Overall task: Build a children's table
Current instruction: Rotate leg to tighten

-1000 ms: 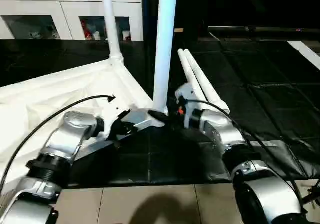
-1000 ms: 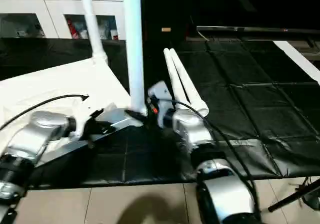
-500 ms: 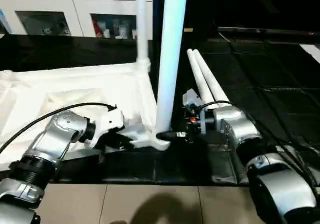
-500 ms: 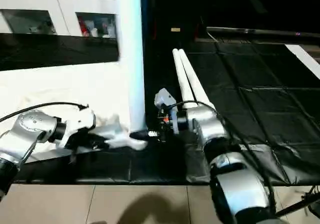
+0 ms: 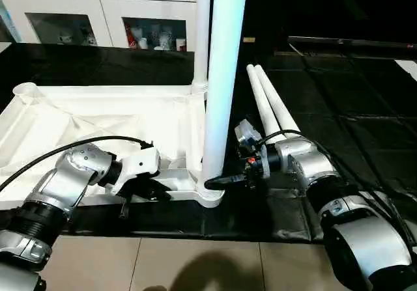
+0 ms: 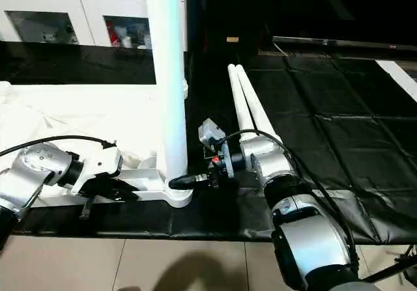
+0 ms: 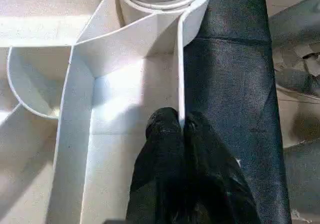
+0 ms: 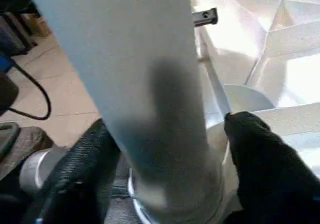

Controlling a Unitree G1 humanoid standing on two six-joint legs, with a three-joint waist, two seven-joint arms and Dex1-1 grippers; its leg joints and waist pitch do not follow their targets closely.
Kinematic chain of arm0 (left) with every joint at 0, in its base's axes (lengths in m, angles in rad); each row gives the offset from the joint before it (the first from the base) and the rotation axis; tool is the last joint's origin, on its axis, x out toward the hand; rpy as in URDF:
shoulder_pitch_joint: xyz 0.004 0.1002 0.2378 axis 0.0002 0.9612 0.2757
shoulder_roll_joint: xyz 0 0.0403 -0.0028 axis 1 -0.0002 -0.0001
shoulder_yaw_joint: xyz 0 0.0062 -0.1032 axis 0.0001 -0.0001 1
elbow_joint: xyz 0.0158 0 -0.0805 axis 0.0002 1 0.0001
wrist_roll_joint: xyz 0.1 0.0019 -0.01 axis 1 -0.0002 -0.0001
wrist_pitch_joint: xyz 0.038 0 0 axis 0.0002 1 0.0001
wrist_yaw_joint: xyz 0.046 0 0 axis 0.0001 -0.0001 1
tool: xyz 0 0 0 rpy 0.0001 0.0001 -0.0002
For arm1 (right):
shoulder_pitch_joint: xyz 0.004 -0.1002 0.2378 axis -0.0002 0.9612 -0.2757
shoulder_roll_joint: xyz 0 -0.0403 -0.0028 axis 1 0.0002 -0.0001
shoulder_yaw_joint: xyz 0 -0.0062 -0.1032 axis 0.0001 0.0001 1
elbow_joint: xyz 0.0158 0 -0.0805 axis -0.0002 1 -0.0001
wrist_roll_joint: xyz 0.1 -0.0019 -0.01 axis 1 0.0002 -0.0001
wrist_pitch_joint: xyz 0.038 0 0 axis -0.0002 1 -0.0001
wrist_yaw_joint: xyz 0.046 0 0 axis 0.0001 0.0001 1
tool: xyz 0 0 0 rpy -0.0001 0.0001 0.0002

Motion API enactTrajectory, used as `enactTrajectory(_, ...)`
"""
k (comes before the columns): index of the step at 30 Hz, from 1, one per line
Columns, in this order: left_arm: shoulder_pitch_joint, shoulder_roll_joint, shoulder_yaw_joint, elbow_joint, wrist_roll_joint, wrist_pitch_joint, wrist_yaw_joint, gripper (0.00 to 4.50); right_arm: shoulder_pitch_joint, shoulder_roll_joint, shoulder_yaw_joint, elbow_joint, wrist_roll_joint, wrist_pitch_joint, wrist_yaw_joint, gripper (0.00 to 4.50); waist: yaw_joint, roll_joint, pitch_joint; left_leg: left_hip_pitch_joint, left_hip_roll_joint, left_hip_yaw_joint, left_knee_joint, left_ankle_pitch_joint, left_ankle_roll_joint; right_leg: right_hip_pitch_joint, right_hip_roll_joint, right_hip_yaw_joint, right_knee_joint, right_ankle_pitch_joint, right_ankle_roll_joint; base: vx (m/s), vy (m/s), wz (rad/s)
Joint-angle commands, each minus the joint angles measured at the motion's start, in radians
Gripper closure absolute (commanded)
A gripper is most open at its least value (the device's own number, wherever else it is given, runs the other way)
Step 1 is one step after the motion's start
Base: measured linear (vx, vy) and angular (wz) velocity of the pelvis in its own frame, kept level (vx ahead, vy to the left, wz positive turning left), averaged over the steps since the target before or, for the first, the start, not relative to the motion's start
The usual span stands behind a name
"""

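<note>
A: How far along is the table?

B: About halfway, I'd say. The tabletop [image 5: 98, 118] lies upside down on the black mat [image 5: 339, 109], ribs up. One leg [image 5: 225, 76] stands in the near corner socket closest to the robot, and a second leg [image 5: 201, 37] stands in the far socket on the same side. At the far left corner an empty socket [image 5: 25, 90] is plain to see. The fourth corner I can't make out.

A: And the remaining legs?

B: Two spare legs [image 5: 270, 112] lie side by side on the mat, just right of the tabletop, pointing away from the robot.

A: What are the arms doing?

B: The left pincer [image 7: 181, 129] is pressed together on the thin rim of the tabletop near the seated leg. The right pincer [image 8: 165, 144] has a finger on each side of that leg's base. Whether it grips or merely brackets the leg, I cannot tell.

A: Anything in the way?

B: The right forearm [image 5: 306, 164] lies across the near ends of the spare legs, so it would have to pull clear first. A white cabinet [image 5: 98, 17] with glass doors stands beyond the mat, well apart.
</note>
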Motion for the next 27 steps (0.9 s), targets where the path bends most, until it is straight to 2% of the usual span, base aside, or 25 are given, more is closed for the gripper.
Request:
enactTrajectory(1, -0.016, -0.004, -0.02, 0.003, 0.016, -0.016, -0.021, 4.5, -0.022, -0.009, 0.006, 0.0, 0.012, 0.006, 0.022, 1.35, -0.006, 0.006, -0.07, -0.001, -0.001, 0.016, -0.061, -0.108, 0.05, 0.064, -0.077, 0.059, -0.066, -0.102, -0.209, 0.0, 0.0, 0.0)
enactTrajectory(6, -0.019, -0.006, -0.02, 0.014, 0.014, -0.022, -0.016, 4.5, -0.019, -0.004, 0.007, -0.005, 0.013, 0.014, 0.027, 1.9, -0.006, 0.005, -0.069, -0.001, -0.001, 0.017, -0.061, -0.114, 0.048, 0.064, -0.077, 0.059, -0.068, -0.122, -0.202, 0.0, 0.0, 0.0)
enactTrajectory(10, -0.021, -0.008, -0.017, 0.025, 0.011, -0.021, -0.013, 4.5, -0.016, 0.001, 0.005, -0.008, 0.014, 0.018, 0.033, 2.01, -0.006, 0.005, -0.069, -0.001, -0.001, 0.016, -0.061, -0.115, 0.046, 0.062, -0.077, 0.059, -0.069, -0.132, -0.198, 0.0, 0.0, 0.0)
enactTrajectory(13, -0.023, -0.013, -0.009, 0.034, 0.011, -0.007, 0.006, 4.5, -0.01, 0.007, -0.001, -0.011, 0.02, 0.021, 0.032, 2.27, -0.006, 0.005, -0.069, 0.0, 0.0, 0.016, -0.062, -0.122, 0.044, 0.062, -0.078, 0.059, -0.069, -0.142, -0.198, 0.0, 0.0, 0.0)
enactTrajectory(16, -0.031, -0.03, 0.008, 0.052, 0.015, 0.026, 0.061, 4.5, 0.004, 0.019, -0.016, -0.022, 0.032, 0.03, 0.001, 2.36, -0.007, 0.004, -0.067, 0.0, -0.001, 0.017, -0.062, -0.125, 0.042, 0.061, -0.076, 0.059, -0.071, -0.153, -0.195, 0.0, 0.0, 0.0)
enactTrajectory(19, -0.057, -0.077, 0.051, 0.073, 0.008, 0.102, 0.175, 4.5, 0.024, 0.05, -0.037, -0.025, 0.017, 0.028, -0.166, 2.4, -0.007, 0.002, -0.063, 0.003, -0.002, 0.018, -0.065, -0.137, 0.027, 0.06, -0.078, 0.061, -0.078, -0.21, -0.178, 0.0, 0.0, 0.0)
enactTrajectory(20, -0.073, -0.101, 0.069, 0.076, 0.009, 0.153, 0.233, 4.5, 0.03, 0.07, -0.044, -0.018, 0.002, 0.032, -0.274, 2.4, -0.008, 0.0, -0.061, 0.004, -0.005, 0.018, -0.064, -0.146, 0.016, 0.058, -0.077, 0.061, -0.081, -0.241, -0.164, 0.0, 0.0, 0.0)
enactTrajectory(22, -0.084, -0.118, 0.08, 0.076, 0.009, 0.19, 0.27, 4.5, 0.032, 0.086, -0.051, -0.012, -0.007, 0.037, -0.351, 2.44, -0.012, -0.001, -0.061, 0.003, -0.007, 0.015, -0.067, -0.154, 0.004, 0.061, -0.08, 0.059, -0.086, -0.299, -0.142, 0.0, 0.0, 0.0)
enactTrajectory(23, -0.09, -0.131, 0.087, 0.074, 0.008, 0.212, 0.296, 4.5, 0.034, 0.098, -0.057, -0.008, -0.013, 0.04, -0.408, 2.45, -0.016, -0.001, -0.062, 0.0, -0.007, 0.013, -0.068, -0.144, -0.001, 0.063, -0.08, 0.06, -0.086, -0.296, -0.134, 0.0, 0.0, 0.0)
enactTrajectory(25, -0.117, -0.181, 0.11, 0.068, 0.008, 0.288, 0.383, 4.5, 0.03, 0.142, -0.072, 0.005, -0.017, 0.059, -0.539, 2.49, -0.025, -0.001, -0.063, 0.0, -0.009, 0.013, -0.066, -0.134, -0.001, 0.062, -0.078, 0.06, -0.083, -0.256, -0.145, 0.0, 0.0, 0.0)
enactTrajectory(26, -0.123, -0.197, 0.115, 0.063, 0.007, 0.314, 0.406, 4.5, 0.029, 0.157, -0.077, 0.007, -0.018, 0.065, -0.576, 2.49, -0.031, 0.002, -0.063, -0.004, -0.012, 0.013, -0.065, -0.129, 0.001, 0.066, -0.078, 0.06, -0.081, -0.242, -0.15, 0.0, 0.0, 0.0)
enactTrajectory(27, -0.123, -0.197, 0.115, 0.063, 0.007, 0.314, 0.406, 4.5, 0.029, 0.157, -0.077, 0.007, -0.018, 0.065, -0.576, 2.5, -0.032, 0.0, -0.065, -0.002, -0.013, 0.015, -0.064, -0.126, 0.002, 0.065, -0.077, 0.06, -0.083, -0.237, -0.149, 0.0, 0.0, 0.0)
